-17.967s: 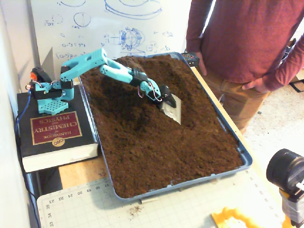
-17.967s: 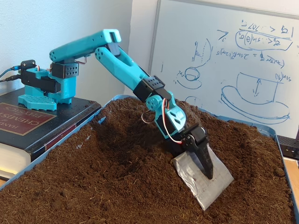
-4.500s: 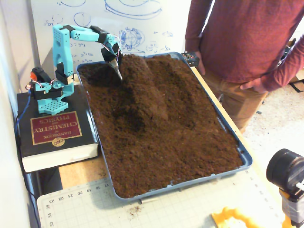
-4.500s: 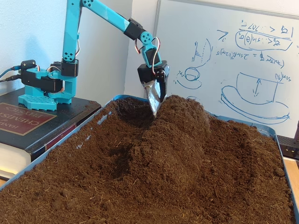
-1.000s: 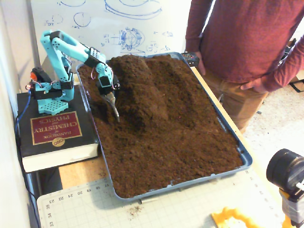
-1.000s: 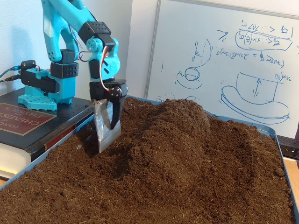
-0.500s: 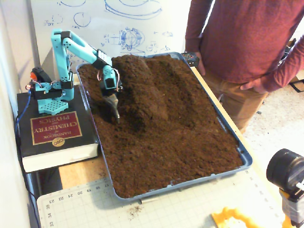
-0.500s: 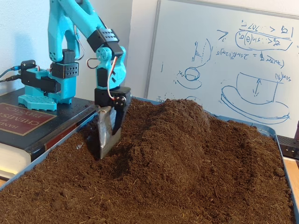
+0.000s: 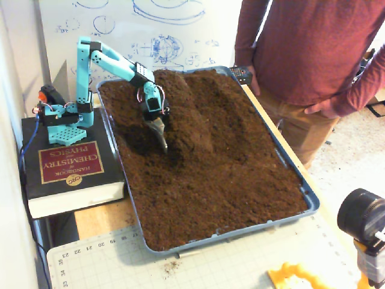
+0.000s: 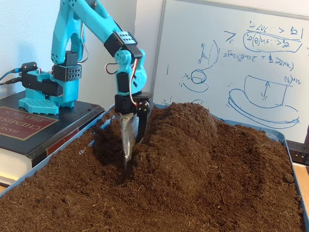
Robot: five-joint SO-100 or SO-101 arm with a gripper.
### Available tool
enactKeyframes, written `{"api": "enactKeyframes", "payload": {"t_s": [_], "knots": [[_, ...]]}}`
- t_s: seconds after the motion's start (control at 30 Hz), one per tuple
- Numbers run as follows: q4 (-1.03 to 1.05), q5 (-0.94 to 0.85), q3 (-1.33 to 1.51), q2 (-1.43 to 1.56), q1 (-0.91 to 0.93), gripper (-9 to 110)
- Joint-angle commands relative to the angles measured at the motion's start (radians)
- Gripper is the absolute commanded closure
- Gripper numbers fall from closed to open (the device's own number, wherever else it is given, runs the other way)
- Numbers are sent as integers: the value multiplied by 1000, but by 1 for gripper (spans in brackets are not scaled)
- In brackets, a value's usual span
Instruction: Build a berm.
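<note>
While the long rounded ridge of crumbly dark brown soil, the berm [image 9: 183,114] [image 10: 181,140], is lying in the rear half of the blue plastic tray [image 9: 310,198] [image 10: 297,164], running from the tray's far edge toward its middle, the flat soil [image 9: 216,186] [image 10: 72,198] is spreading around it. On the berm's left flank in both fixed views, the thin grey metal scoop blade [image 9: 161,133] [image 10: 128,137] is standing edge-on with its tip in the soil. The gripper [image 9: 160,129] [image 10: 133,128] of the turquoise plastic arm [image 9: 114,60] [image 10: 96,24] is pointing downward, clamped onto this blade. The arm's base is sitting on a thick black and red chemistry handbook [image 9: 69,171] [image 10: 29,128] beside the tray. Behind, a whiteboard with blue sketches [image 9: 156,36] [image 10: 251,63] is standing, and a person in a red sweater [image 9: 307,48] is waiting near the tray's right side.
</note>
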Motion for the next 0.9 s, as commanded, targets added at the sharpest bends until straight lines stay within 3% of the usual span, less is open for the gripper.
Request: {"api": "enactKeyframes", "payload": {"t_s": [0.0,0.6,0.87], "knots": [[-12,9,-138,31,-3,101],[2,15,-173,63,-5,101],[34,287,-153,199,-84,101]]}}
